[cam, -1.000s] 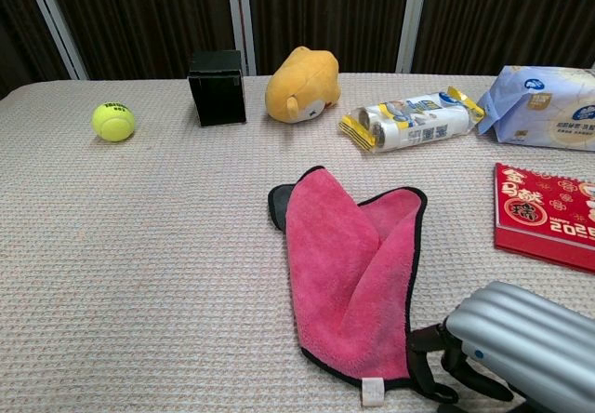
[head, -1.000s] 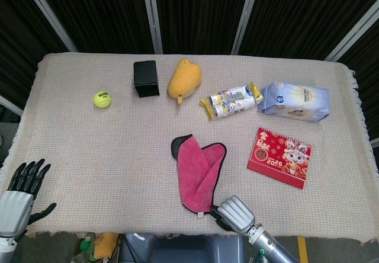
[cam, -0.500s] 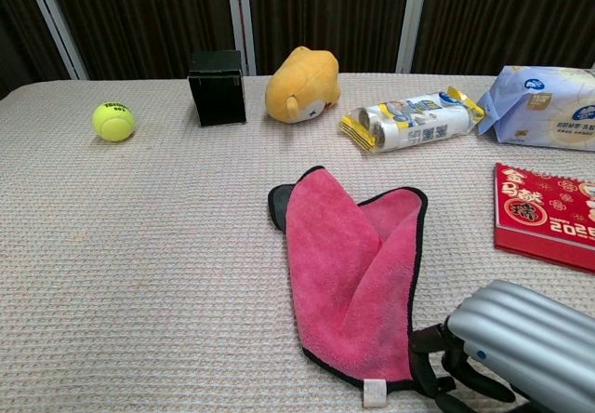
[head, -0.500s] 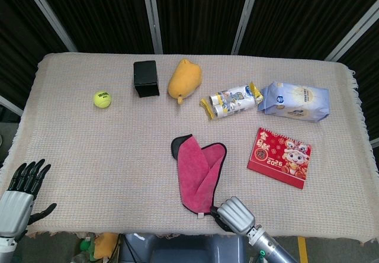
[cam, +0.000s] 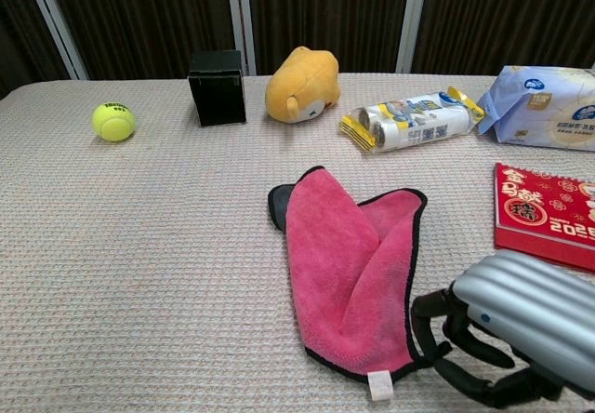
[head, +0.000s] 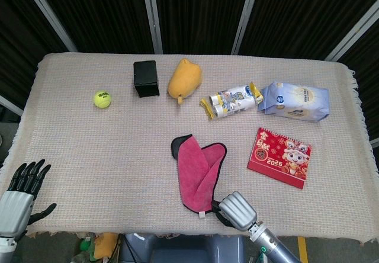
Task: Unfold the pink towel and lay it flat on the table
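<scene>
The pink towel (head: 199,174) (cam: 351,262) lies folded on the table near the front middle, with a black border and a white tag at its near corner. My right hand (head: 238,210) (cam: 516,331) is just right of that near corner. Its dark fingers (cam: 444,331) curl toward the towel's black edge and touch it. Table cloth shows in the gap between thumb and fingers, and the towel's near corner is pinched between their tips. My left hand (head: 21,193) hovers at the table's front left corner with fingers spread, holding nothing, and only the head view shows it.
Along the back stand a tennis ball (head: 102,99), a black box (head: 145,78), a yellow plush toy (head: 184,78), a snack pack (head: 233,100) and a blue tissue pack (head: 295,101). A red calendar (head: 279,157) lies right of the towel. The front table edge (head: 118,233) is close.
My right hand has risen a little and edged slightly right, drawing the towel's near corner with it. The corner and its tag shifted slightly. The left hand has not moved.
</scene>
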